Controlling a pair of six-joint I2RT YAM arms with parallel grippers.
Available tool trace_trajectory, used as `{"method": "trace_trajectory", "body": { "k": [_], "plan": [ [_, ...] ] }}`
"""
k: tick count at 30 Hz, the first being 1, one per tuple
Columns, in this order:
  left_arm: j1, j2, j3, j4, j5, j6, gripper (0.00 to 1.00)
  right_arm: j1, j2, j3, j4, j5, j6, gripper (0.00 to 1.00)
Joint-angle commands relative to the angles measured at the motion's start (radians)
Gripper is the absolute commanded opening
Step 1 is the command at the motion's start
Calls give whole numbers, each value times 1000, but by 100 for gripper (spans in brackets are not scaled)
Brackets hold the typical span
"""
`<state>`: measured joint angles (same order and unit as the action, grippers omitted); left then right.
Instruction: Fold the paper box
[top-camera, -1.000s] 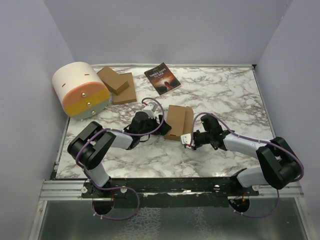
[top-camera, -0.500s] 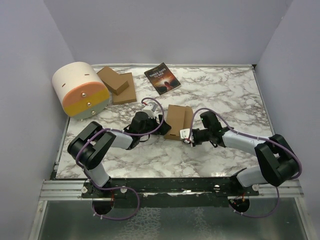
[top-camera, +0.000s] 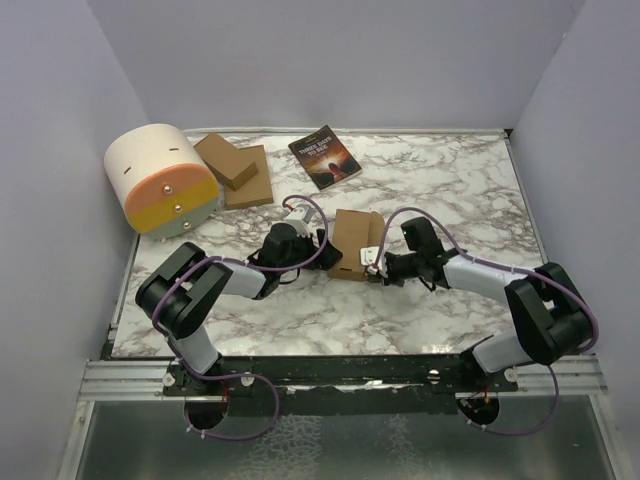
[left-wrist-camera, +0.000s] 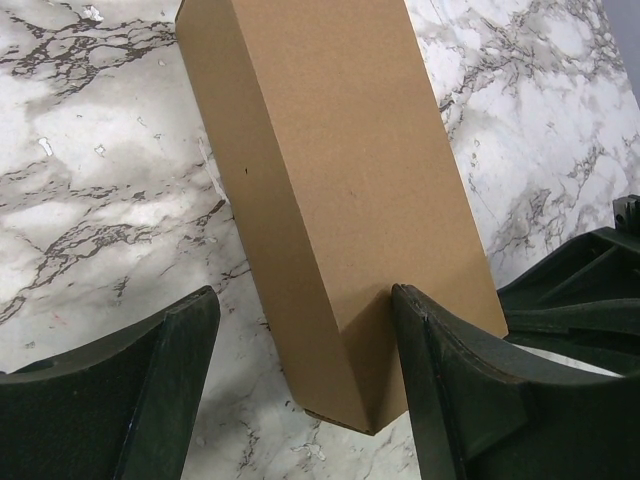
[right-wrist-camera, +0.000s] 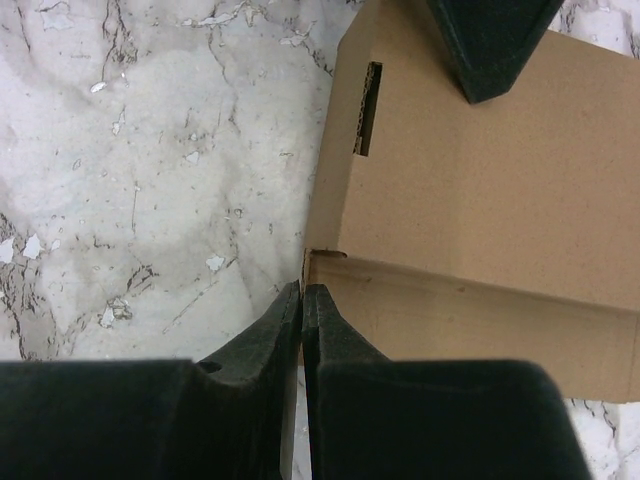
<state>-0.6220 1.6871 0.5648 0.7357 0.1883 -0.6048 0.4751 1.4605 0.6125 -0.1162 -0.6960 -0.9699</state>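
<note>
Cream drum-shaped container (top-camera: 160, 180) with an orange and yellow front sits at the far left of a white marble table (top-camera: 450, 180), seen from above. Just to its right lies a stack of flat brown cardboard pieces (top-camera: 237, 168), and further right a dark-covered book (top-camera: 325, 157). All three are well apart from the work and play no part in it.

Nearer the arms, at the table's middle, the left gripper (top-camera: 320, 243) reaches in from the left toward the paper box (top-camera: 355, 238). The box lies on the marble as a long brown carton, already raised into a tube shape. In the left wrist view the jaws are spread and straddle one end of the box. One finger (left-wrist-camera: 460, 390) sits against the box's side while the other (left-wrist-camera: 140, 390) stands apart over bare marble, probably to brace the box against sliding.

From the right, the right gripper (right-wrist-camera: 302, 295) has its fingers pressed together. Their tips are at the box's lower corner, where a side flap with a narrow slot (right-wrist-camera: 368, 108) meets the long panel. It may be nipping a thin edge there, though the view is too tight to say. Folding looks partway done, with end flaps yet to be tucked
</note>
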Motion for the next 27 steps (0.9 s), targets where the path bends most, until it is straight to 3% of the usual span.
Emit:
{"method": "trace_trajectory", "body": {
  "k": [1,27],
  "plan": [
    [-1,32,-6,-61,-23,19,71,-10,20,31,-7,8,64,5],
    [-1,33,7,-69,2,29,70,-12,84,117,-69,20,204,2]
  ]
}}
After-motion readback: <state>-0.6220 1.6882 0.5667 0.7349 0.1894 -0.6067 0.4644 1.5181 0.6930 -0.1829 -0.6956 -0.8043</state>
